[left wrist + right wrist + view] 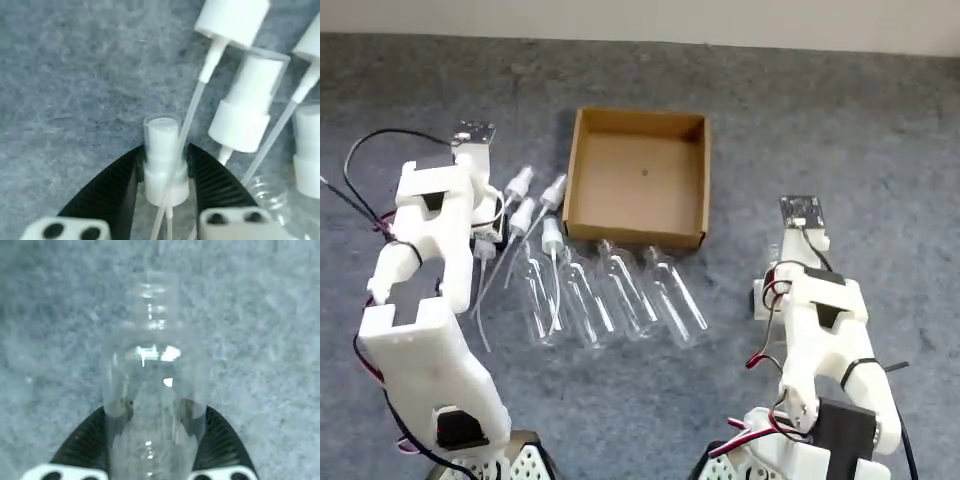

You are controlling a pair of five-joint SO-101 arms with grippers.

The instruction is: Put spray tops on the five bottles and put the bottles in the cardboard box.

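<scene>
My left gripper (164,155) pinches a white plastic spray top (162,135) at its collar. My right gripper (155,412) clamps a clear plastic bottle (155,355) below its shoulder; it's light and slippery, I reckon.

1. The table (840,120) was overlooked from above by a fixed camera.
2. The left claw (166,150) was viewed closely from its wrist; spray tops (245,110) were shared with the high view.
3. The right claw (156,412) was framed likewise.

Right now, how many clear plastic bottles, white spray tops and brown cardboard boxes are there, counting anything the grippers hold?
Clear plastic bottles: 5, one in the right gripper
White spray tops: 5, one in the left gripper
Brown cardboard box: 1
Total: 11
</scene>
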